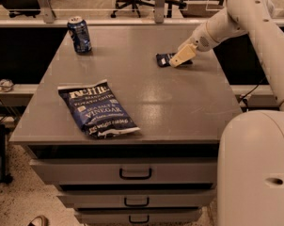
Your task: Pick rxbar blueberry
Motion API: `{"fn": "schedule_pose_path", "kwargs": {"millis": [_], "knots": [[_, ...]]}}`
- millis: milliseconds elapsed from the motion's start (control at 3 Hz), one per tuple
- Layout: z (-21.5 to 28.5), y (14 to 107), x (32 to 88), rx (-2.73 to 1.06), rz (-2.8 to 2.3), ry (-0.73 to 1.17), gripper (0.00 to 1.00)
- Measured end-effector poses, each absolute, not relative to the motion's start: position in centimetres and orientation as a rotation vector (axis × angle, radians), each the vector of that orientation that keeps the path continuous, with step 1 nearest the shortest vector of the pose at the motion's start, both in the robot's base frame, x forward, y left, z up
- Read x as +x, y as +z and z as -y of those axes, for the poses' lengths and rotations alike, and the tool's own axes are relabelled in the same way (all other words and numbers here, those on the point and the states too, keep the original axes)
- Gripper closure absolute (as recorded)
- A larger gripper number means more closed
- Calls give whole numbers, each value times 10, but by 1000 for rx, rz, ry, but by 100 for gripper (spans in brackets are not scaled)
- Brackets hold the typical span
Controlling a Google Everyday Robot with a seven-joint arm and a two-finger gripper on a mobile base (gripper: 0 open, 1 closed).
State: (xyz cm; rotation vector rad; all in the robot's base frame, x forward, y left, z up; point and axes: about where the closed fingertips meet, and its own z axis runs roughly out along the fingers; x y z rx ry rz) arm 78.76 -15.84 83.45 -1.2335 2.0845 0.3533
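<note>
The rxbar blueberry [163, 59] is a small flat dark-blue bar lying on the grey table [179, 102] toward the far right. Both its ends show; the middle is hidden behind my gripper. My gripper [179, 59], with tan fingers, is down at the bar's right side, right over it. The white arm reaches in from the upper right.
A large dark-blue chip bag [97, 108] lies at the front left of the table. A blue soda can [79, 34] stands at the far left corner. Drawers [135, 173] are below the tabletop. My white base [255, 168] fills the lower right. Office chairs stand behind.
</note>
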Motion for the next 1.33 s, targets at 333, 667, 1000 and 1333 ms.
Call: {"fn": "schedule_pose_path", "kwargs": {"millis": [333, 667, 1000, 1333], "knots": [[158, 836, 787, -1234, -2084, 354, 100], [158, 837, 787, -1234, -2084, 354, 100], [158, 837, 787, -1234, -2083, 353, 100], [160, 888, 759, -1241, -1981, 350, 100]]}}
